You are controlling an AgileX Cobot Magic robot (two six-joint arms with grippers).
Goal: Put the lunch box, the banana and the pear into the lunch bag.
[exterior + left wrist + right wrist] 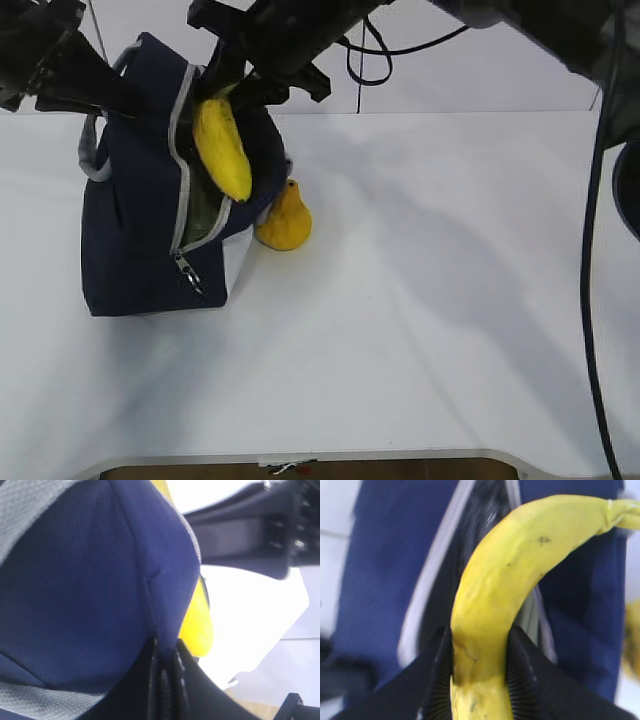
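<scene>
The navy lunch bag (130,230) stands at the table's left with its grey zipper open. My left gripper (105,88) is shut on the bag's top edge; in the left wrist view the jaws (165,660) pinch navy fabric (90,590). My right gripper (240,85) is shut on the upper end of the yellow banana (222,145) and holds it hanging against the bag's opening. In the right wrist view the banana (510,570) sits between the pads (480,665), over the open bag (385,555). The pear (285,220) stands on the table against the bag's right side. The lunch box is out of view.
The metal ring pull (190,275) hangs at the zipper's lower end. White table (420,330) stretches to the right and front of the bag. Black cables (590,300) hang down at the right edge. The right arm (250,535) crosses the left wrist view.
</scene>
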